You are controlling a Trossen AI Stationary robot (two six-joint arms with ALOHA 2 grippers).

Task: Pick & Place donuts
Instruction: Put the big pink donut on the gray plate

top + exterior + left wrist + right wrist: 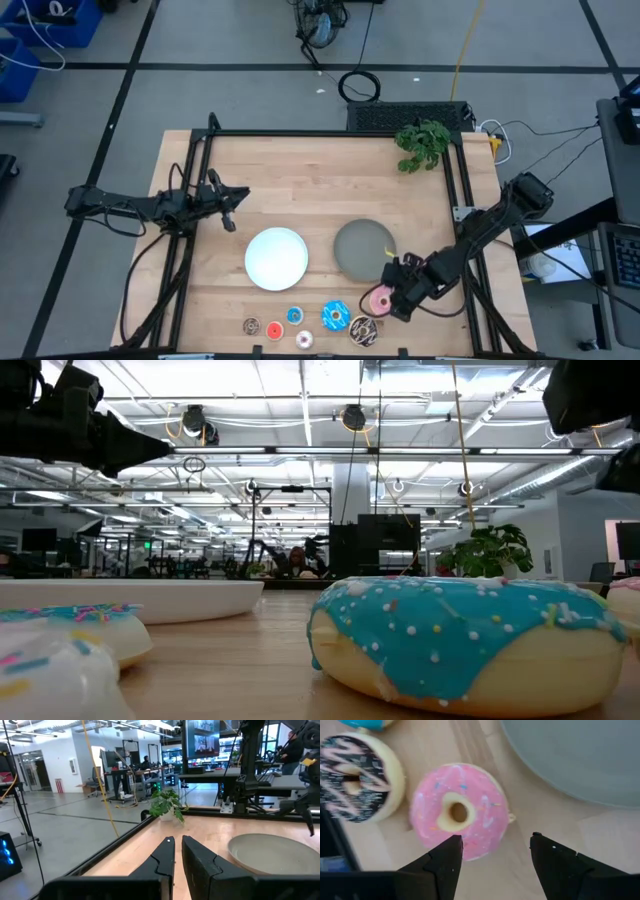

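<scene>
A pink donut [457,817] lies flat on the wooden table, beside the grey plate [580,755]. My right gripper [495,842] hangs open just above the pink donut [379,299], pointing steeply down and touching nothing. A dark brown-sprinkled donut [355,777] and a blue-sprinkled donut [335,316] lie next to the pink one. Several tinier donuts [275,329] sit in a group near the front edge. My left gripper [178,851] waits shut and level over the table's left side [232,205].
A white plate [276,258] sits left of the grey plate [364,247] at mid-table. A green plant [422,143] stands at the far right corner. A black frame [300,134] rims the table. Bare wood lies across the far half.
</scene>
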